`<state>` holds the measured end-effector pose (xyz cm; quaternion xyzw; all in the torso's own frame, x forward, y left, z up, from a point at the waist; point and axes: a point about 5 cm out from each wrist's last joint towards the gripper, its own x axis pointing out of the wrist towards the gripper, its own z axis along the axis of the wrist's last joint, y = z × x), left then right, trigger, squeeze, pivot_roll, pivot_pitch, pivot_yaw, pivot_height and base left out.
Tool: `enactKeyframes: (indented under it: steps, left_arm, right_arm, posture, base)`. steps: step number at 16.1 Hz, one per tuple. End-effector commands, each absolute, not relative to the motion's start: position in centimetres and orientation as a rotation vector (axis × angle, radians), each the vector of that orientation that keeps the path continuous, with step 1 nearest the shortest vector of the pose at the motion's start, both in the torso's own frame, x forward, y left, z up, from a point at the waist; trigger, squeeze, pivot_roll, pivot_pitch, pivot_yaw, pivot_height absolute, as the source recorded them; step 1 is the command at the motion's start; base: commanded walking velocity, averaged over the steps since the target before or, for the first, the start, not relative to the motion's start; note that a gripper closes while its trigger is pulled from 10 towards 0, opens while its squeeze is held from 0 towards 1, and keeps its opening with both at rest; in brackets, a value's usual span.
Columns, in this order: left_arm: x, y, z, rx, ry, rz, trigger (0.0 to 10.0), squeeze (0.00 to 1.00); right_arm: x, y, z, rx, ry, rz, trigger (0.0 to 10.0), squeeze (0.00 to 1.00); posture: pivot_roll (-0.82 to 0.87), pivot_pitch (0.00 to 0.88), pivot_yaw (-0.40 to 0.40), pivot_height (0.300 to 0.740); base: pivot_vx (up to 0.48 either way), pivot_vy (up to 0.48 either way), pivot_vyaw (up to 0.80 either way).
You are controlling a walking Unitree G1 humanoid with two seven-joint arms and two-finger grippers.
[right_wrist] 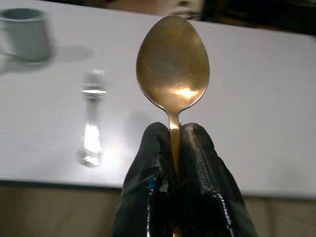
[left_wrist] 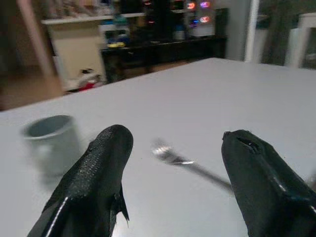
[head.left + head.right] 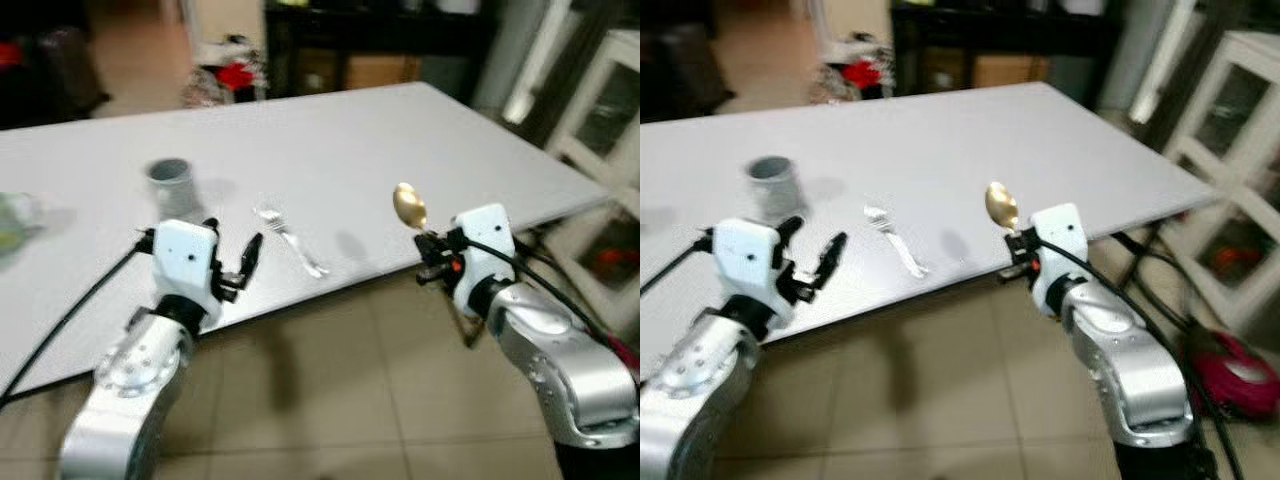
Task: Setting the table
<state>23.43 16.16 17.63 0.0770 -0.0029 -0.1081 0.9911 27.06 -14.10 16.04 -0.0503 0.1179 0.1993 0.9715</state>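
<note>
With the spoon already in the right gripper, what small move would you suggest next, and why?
Probably ease the right gripper forward over the table and lower the gold spoon beside the fork. The fingers are clamped on the spoon's handle, bowl up, near the table edge, with bare surface next to the fork. The left gripper is open.

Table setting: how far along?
Done: fork and grey cup already lie on the white table. In hand: right claw shut on the gold spoon, held near the table's edge. Left: set the spoon down. Left claw open, holding nothing, facing the fork.
</note>
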Motion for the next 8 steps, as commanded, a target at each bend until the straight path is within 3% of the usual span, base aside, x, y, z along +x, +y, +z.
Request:
enactKeyframes:
  steps: [1, 2, 5, 8]
  left_arm:
    - [23.48, 16.07, 17.92, 0.154, -0.014, -0.228, 10.0, 0.00]
    - [23.47, 16.09, 17.90, 0.157, -0.013, -0.231, 10.0, 0.00]
    - [23.39, 15.93, 17.85, 0.162, -0.004, -0.258, 10.0, 0.00]
    - [22.95, 15.82, 17.61, 0.157, 0.008, -0.266, 10.0, 0.00]
  right_arm:
    - [26.95, -14.08, 16.44, -0.122, 0.209, 0.413, 10.0, 0.00]
    - [26.87, -13.99, 16.32, -0.143, 0.211, 0.427, 10.0, 0.00]
    - [26.72, -13.67, 16.14, -0.164, 0.217, 0.447, 10.0, 0.00]
    - [26.77, -13.90, 15.90, -0.116, 0.227, 0.426, 10.0, 0.00]
  posture:
    - [-0.04, 0.000, -0.021, 0.740]
    - [-0.04, 0.000, -0.019, 0.740]
    - [-0.05, 0.000, -0.009, 0.740]
    - [-0.04, 0.000, -0.008, 0.740]
  base:
    - [0.360, 0.000, 0.00]
    - [0.360, 0.000, 0.00]
    - [0.363, 0.000, 0.70]
    - [0.358, 0.000, 0.00]
